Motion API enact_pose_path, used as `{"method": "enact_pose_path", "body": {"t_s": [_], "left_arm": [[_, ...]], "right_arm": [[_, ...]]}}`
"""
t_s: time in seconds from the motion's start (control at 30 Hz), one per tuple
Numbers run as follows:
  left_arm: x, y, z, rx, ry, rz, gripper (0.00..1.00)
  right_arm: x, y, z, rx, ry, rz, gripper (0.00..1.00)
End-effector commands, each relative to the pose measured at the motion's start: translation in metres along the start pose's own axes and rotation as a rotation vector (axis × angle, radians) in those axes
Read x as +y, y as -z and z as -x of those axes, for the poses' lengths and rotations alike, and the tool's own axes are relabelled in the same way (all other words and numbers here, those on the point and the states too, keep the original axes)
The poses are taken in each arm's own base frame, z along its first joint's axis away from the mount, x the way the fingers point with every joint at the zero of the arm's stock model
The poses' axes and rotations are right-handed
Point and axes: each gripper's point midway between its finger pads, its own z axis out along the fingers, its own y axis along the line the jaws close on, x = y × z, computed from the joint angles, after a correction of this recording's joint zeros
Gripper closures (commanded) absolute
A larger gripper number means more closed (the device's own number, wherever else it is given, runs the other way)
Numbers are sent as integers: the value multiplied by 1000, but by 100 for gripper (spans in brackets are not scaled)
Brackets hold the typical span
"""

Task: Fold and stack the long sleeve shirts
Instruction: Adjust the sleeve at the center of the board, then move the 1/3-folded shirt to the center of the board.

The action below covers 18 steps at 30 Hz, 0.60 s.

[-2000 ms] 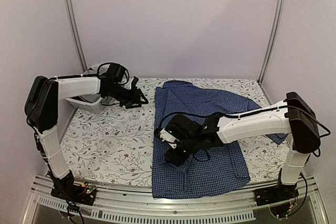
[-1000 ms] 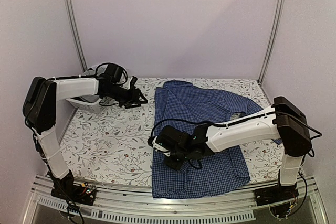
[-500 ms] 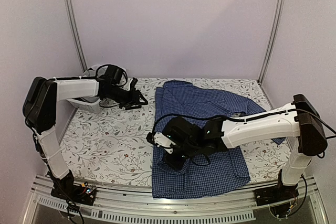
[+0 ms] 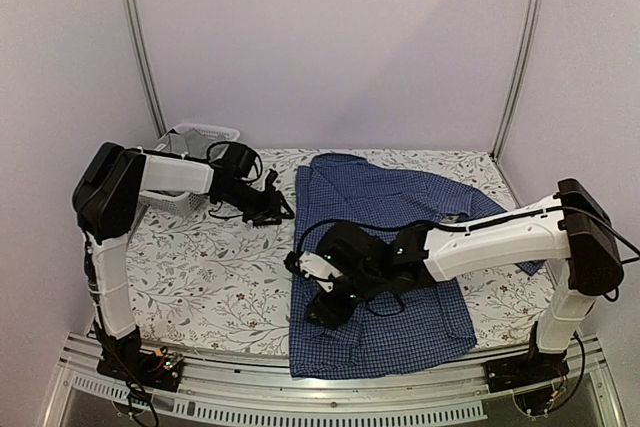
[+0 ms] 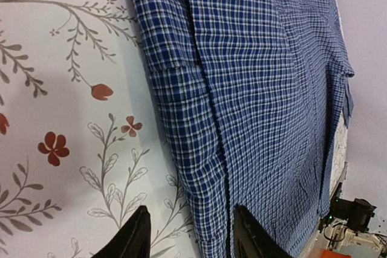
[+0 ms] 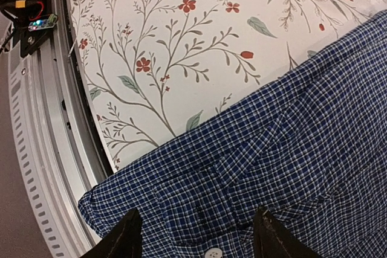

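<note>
On the flowered worktop (image 4: 200,267), the top view shows the blue checked shirt (image 4: 400,197) running from far edge to near edge on the right half. The right gripper (image 4: 325,307) hangs over its left border, closer than the left gripper (image 4: 275,209). The left wrist view shows jaws apart and empty with the shirt ahead-right; the right wrist view shows jaws apart with the cloth directly below.

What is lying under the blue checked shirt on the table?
The flowered tablecloth shows to the left, right and far side of the blue shirt and runs beneath it. Anything else under its middle is covered, so another garment cannot be ruled out.
</note>
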Motion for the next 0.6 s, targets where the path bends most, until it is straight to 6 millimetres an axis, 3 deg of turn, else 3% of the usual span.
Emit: {"method": "enact_pose_path", "body": {"t_s": [0.0,0.2,0.33,0.47,0.57], "left_arm": [[-18,-17,14,-30,-74,-1,54],[-10,-40,16,-19,-79,86,54],[12,-49,17,-12,-55,212,60],[13,-57,16,0,-48,200,63],[15,-64,16,12,-41,190,71]], "right_arm": [[-28,27,22,-92,-101,-27,38],[-81,49,32,-175,-273,-93,37],[-107,64,38,-236,-345,-130,36],[-131,80,39,-288,-419,-168,35],[-150,91,37,-324,-472,-200,35]]}}
